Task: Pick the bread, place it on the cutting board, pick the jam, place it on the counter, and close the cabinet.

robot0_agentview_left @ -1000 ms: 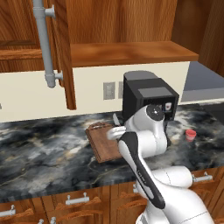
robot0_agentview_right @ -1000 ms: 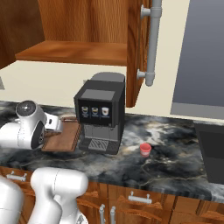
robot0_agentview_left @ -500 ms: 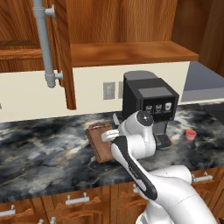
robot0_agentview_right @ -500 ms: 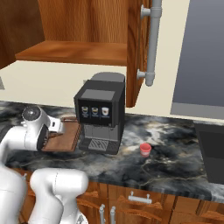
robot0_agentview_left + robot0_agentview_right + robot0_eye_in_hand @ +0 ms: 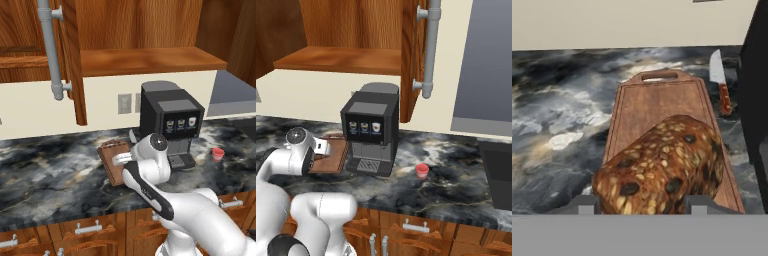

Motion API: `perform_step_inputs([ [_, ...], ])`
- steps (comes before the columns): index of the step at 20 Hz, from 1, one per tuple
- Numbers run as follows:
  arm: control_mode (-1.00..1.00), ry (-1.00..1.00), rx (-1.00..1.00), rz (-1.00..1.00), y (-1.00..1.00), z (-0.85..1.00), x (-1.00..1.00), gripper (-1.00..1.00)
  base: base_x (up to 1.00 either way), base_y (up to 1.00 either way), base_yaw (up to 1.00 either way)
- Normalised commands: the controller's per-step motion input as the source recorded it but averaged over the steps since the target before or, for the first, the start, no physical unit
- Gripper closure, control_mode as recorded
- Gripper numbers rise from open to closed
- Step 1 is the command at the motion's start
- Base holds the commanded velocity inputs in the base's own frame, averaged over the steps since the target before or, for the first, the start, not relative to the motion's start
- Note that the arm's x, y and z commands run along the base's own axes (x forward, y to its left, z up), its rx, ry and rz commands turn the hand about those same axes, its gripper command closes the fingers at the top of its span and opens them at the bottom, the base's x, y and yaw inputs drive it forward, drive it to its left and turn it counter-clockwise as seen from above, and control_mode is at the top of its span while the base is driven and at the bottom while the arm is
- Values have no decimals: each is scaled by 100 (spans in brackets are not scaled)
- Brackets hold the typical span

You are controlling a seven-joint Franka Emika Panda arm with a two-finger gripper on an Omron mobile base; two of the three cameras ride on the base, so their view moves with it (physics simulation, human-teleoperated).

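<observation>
In the hand view the bread (image 5: 662, 165), a dark brown seeded loaf, sits between my fingertips (image 5: 587, 204) just over the near half of the cutting board (image 5: 657, 100). My gripper (image 5: 643, 205) is shut on the bread. From the base views the gripper (image 5: 119, 160) (image 5: 327, 148) hangs low over the cutting board (image 5: 111, 156) (image 5: 331, 162), left of the coffee machine. A small red jar with a paler top, the jam (image 5: 217, 153) (image 5: 422, 170), stands on the dark marble counter (image 5: 50, 170) (image 5: 456, 185). The cabinet door (image 5: 72, 65) (image 5: 410, 60) stands open.
A black coffee machine (image 5: 172, 120) (image 5: 368, 130) stands close to the right of the board. A knife (image 5: 721, 90) lies on the counter between board and machine. The cabinet's long grey handle (image 5: 50, 45) (image 5: 431, 45) hangs above the counter. Drawers (image 5: 90, 227) run below.
The hand has come down and to the left, closer to the board, with the bread still in it. Nothing else has moved.
</observation>
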Motion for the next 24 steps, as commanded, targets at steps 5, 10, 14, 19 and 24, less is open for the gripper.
perform_step_inputs([
  [5,-100,-1,0,0,0,-23,15,100,0,0,0],
  [10,-100,0,0,0,0,-15,2,100,0,0,0],
  [14,-100,0,0,0,0,-21,0,100,0,0,0],
  [19,-100,0,0,0,0,-25,0,100,0,0,0],
  [24,-100,0,0,0,0,-28,0,100,0,0,0],
])
